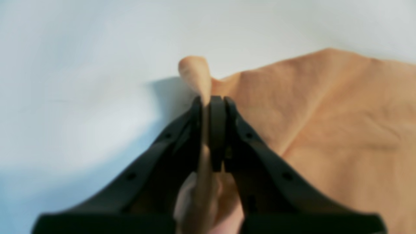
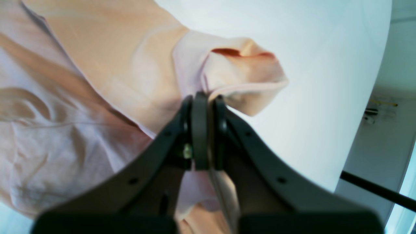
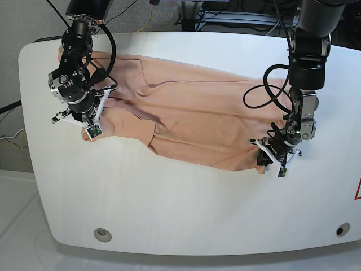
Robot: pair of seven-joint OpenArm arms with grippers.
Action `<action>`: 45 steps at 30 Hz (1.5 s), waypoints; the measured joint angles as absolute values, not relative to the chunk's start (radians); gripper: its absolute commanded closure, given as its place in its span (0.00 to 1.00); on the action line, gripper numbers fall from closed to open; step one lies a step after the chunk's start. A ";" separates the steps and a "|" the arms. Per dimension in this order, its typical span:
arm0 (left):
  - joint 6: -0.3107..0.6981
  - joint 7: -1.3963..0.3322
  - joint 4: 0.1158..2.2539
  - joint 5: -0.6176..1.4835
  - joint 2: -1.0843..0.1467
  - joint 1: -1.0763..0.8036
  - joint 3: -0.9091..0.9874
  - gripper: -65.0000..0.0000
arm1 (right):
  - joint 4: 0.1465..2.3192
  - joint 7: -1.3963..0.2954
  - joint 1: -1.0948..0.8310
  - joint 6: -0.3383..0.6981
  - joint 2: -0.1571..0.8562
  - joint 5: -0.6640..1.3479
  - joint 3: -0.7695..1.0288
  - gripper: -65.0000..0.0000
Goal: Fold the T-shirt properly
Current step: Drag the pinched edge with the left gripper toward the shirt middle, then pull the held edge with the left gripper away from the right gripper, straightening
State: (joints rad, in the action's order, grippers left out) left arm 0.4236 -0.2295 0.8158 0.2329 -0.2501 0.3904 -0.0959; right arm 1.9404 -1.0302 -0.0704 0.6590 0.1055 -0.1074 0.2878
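The peach T-shirt (image 3: 192, 118) lies spread and wrinkled across the white table (image 3: 186, 214), running from the far left to the right side. In the left wrist view, my left gripper (image 1: 213, 99) is shut on a pinched corner of the T-shirt (image 1: 341, 113), and a small fold pokes up past the fingertips. In the base view this gripper (image 3: 261, 160) sits at the shirt's near right corner. My right gripper (image 2: 207, 97) is shut on the T-shirt (image 2: 97, 65) right by a short sleeve (image 2: 242, 74). In the base view it (image 3: 87, 127) hangs over the shirt's left end.
The table's rounded edge (image 2: 383, 97) runs close to the right gripper, with floor and a black rod (image 2: 373, 188) beyond it. Cables (image 3: 146, 14) lie past the far edge. Two round fittings (image 3: 102, 233) (image 3: 342, 230) sit near the front edge.
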 measured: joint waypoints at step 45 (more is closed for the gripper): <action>0.577 -0.464 0.972 0.230 -0.308 0.353 -0.080 0.97 | 1.940 -1.032 -0.059 0.659 0.100 -0.105 0.288 1.00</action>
State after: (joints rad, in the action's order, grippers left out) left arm 0.5770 -0.4641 0.9718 0.2302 -0.3080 0.3534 -0.0795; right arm 1.9404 -1.0325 -0.0593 0.6586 0.0998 -0.1055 0.2878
